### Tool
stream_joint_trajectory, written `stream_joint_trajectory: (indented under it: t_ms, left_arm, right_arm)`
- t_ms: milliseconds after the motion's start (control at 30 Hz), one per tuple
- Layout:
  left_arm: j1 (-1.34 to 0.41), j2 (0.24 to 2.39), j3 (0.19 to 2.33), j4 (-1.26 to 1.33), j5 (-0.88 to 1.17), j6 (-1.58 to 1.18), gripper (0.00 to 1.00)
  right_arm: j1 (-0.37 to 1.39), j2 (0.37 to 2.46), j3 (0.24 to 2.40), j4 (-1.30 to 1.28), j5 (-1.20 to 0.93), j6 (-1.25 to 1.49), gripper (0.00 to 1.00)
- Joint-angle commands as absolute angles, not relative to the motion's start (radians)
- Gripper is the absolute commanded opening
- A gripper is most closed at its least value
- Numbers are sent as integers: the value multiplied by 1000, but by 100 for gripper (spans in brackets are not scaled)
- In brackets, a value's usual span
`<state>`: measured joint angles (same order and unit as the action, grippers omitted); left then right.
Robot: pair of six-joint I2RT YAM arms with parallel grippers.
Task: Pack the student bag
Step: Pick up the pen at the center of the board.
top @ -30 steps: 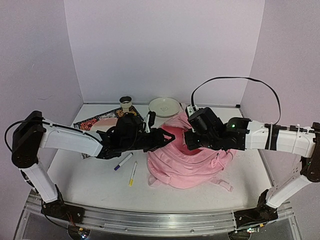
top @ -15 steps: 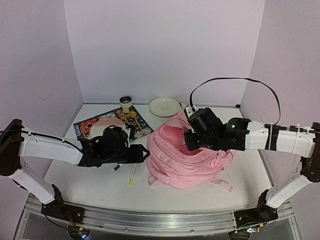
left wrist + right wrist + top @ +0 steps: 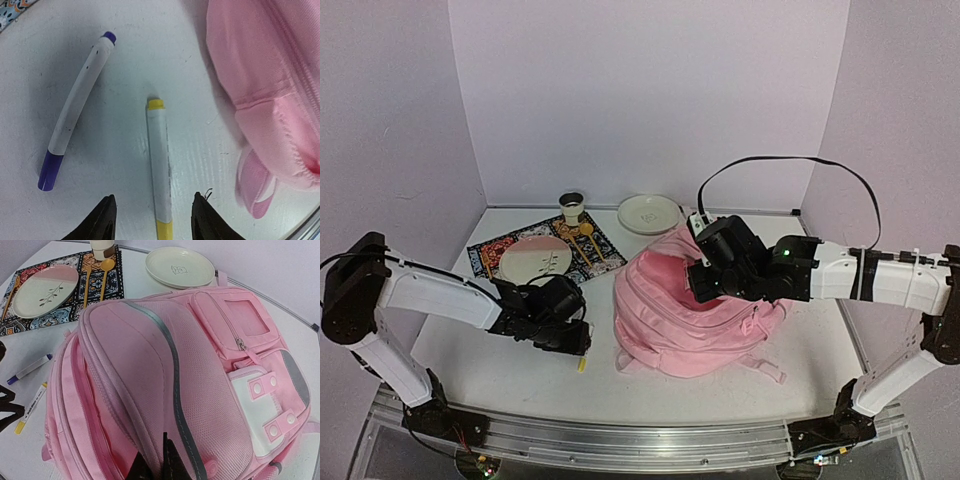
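Note:
The student bag (image 3: 690,325) is a big pink backpack lying right of centre, with its main compartment gaping toward the left. My right gripper (image 3: 160,462) is shut on the bag's (image 3: 200,365) front flap at the zip edge and holds it up. On the table left of the bag lie a white marker with yellow ends (image 3: 160,170) and a white marker with purple ends (image 3: 75,115). My left gripper (image 3: 152,202) hangs open over the yellow marker, one finger on each side and neither touching it. From above, the left gripper (image 3: 575,345) hides all but the yellow marker's tip (image 3: 582,365).
At the back left a patterned placemat (image 3: 590,250) carries a pink-and-white plate (image 3: 535,258) and gold spoons (image 3: 95,277). A small cup (image 3: 572,207) and a cream plate (image 3: 648,213) stand near the back wall. The bag's straps (image 3: 765,368) trail toward the front right.
My left arm has drawn back from the bag's mouth, swung left and down, and now hovers over the markers. The right gripper has kept its hold on the flap.

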<state>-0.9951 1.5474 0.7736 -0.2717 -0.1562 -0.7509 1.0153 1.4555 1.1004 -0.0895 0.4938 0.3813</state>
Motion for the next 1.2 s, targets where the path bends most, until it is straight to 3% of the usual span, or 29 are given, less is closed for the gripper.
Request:
stream_joint_trajectory:
  t_ms: [0, 400, 600, 767, 1000, 1167]
  left_arm:
    - [-997, 1607, 858, -340, -143, -714, 49]
    - [-997, 1764, 942, -424, -133, -686, 40]
    - [-997, 1791, 937, -433, -102, -677, 27]
    - [-997, 1761, 934, -434, -103, -671, 12]
    - [-987, 1672, 934, -432, -140, -684, 1]
    - [-946, 1595, 909, -405, -129, -693, 0]
  right_arm:
    - [1028, 1437, 1123, -8, 480, 377, 0]
    - [1028, 1412, 1100, -8, 499, 385, 0]
    - [1029, 1425, 1111, -8, 496, 383, 0]
    - [1028, 1428, 1114, -8, 493, 384, 0]
    - [1028, 1425, 1117, -8, 484, 385, 0]
    - [1028, 1422, 1116, -8, 477, 389, 0]
